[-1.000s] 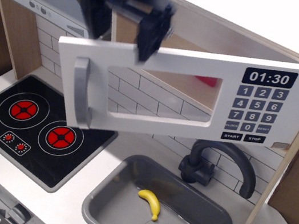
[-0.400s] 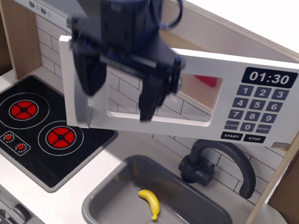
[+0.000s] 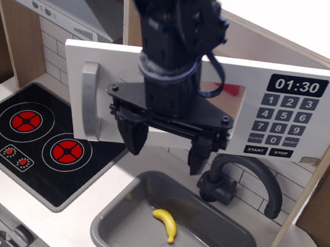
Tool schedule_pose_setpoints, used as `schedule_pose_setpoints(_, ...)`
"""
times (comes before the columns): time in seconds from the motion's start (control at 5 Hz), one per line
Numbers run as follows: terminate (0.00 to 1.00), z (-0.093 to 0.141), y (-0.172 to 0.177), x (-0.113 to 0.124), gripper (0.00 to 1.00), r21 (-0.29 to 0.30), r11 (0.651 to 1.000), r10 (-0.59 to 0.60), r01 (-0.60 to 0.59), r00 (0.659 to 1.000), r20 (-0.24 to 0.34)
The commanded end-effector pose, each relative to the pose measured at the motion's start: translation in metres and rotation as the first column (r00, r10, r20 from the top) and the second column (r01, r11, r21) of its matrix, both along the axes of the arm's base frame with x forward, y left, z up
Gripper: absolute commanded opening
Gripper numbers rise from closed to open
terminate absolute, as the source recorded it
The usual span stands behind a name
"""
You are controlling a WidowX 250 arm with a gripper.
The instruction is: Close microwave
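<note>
- Observation.image view shows the microwave [image 3: 294, 114] under the top shelf at upper right, its wide white door swung out toward the camera, hinged at the right by the keypad.
- Its grey bar handle [image 3: 87, 100] stands free at the door's left end, over the stove [image 3: 40, 140].
- Since a second ago the gripper [image 3: 162, 145] has dropped from above the door's top edge to hang in front of its lower edge, fingers spread wide, gripping nothing.
- The door itself has not moved, so closing appears not yet begun; the arm seems to be lining up a push.
- Below, a banana [image 3: 165, 223] lies in the sink [image 3: 132, 236], beside the faucet [image 3: 238, 178].
</note>
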State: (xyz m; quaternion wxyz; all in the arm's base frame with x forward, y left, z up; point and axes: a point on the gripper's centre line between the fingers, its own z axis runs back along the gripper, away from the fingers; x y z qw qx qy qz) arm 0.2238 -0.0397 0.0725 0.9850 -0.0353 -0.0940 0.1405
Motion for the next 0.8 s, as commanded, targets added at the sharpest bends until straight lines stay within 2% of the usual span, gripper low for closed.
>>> schedule_pose_setpoints(0.0,0.00,-0.026,0.031,0.035,1.00,0.032,0.995,0.099,-0.099,0.995,0.006)
schedule_pose_setpoints(0.2,0.00,-0.021,0.050,0.054,1.00,0.098,0.994,0.039,-0.053,0.989,0.144)
schedule_pose_setpoints(0.6,0.00,-0.012,0.071,0.079,1.00,0.112,0.994,-0.044,0.008,0.943,0.329)
